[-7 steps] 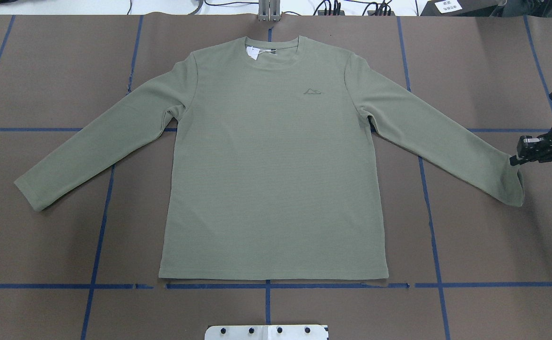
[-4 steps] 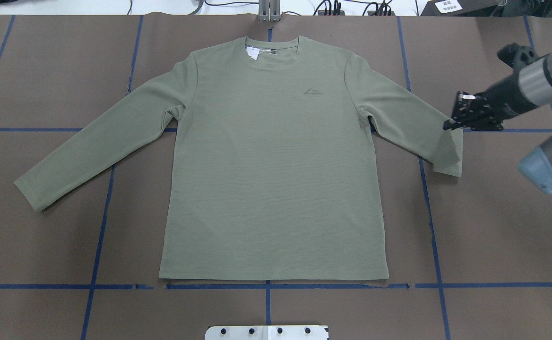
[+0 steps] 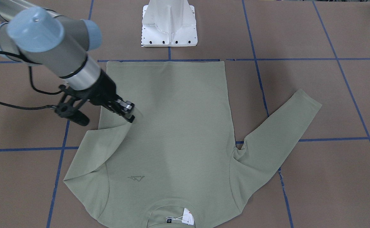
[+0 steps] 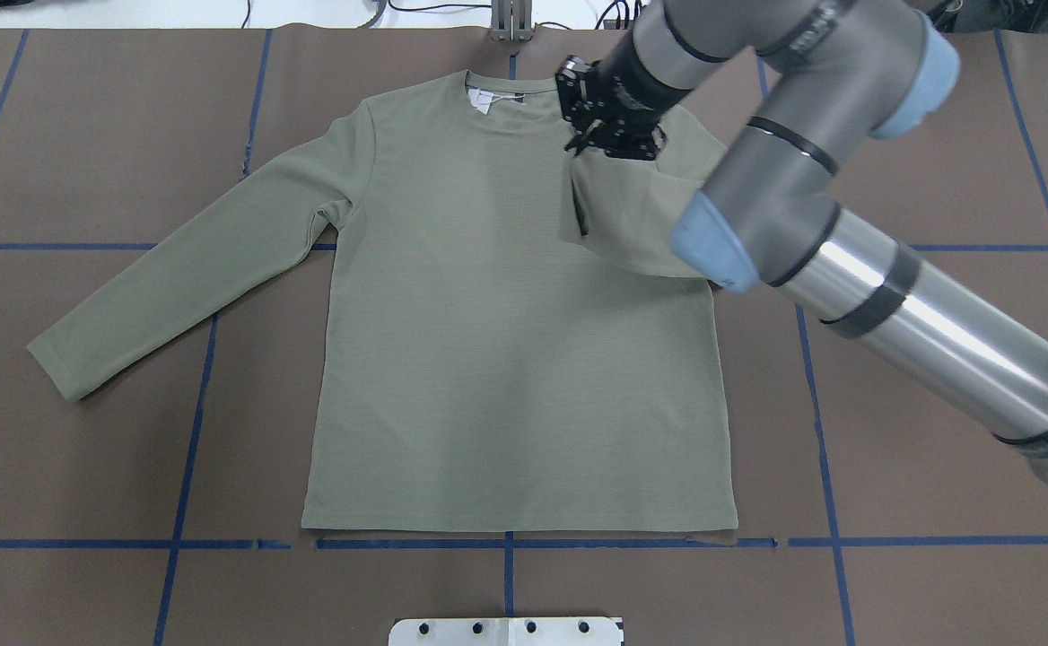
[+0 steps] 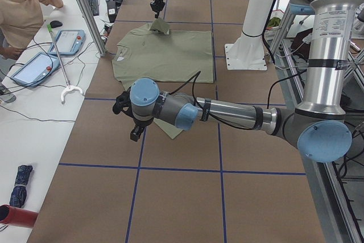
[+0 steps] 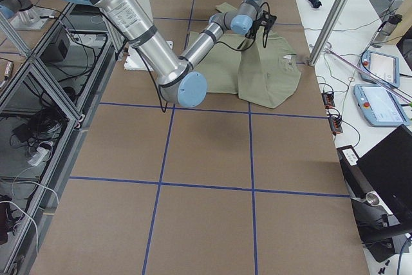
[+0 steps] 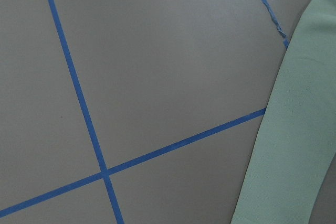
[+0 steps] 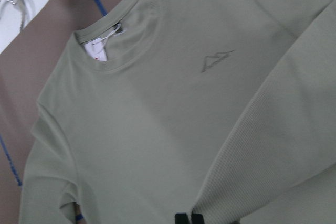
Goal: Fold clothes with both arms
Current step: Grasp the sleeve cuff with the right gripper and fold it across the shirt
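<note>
The sage-green shirt (image 4: 506, 359) lies flat, face up, collar at the far edge with its white hang tag (image 4: 479, 99). My right gripper (image 4: 578, 142) is shut on the cuff of the shirt's left sleeve (image 4: 623, 220) and holds it raised over the chest by the collar, so the sleeve drapes doubled over the shoulder. It also shows in the front view (image 3: 130, 117). The logo (image 8: 216, 60) shows in the right wrist view. The other sleeve (image 4: 183, 269) lies stretched out flat. My left gripper (image 5: 135, 134) hovers near that sleeve's cuff; I cannot tell whether it is open.
The brown table cover carries a grid of blue tape lines (image 4: 187, 449). The white pedestal base (image 3: 169, 23) stands at the robot's edge by the shirt's hem. An operator (image 5: 23, 9) sits beside a side table with tablets (image 5: 68, 41).
My right gripper has carried the sleeve cuff from the table's right edge up and leftwards, to above the chest near the collar. The sleeve now folds over the shoulder. The rest of the shirt has not moved.
</note>
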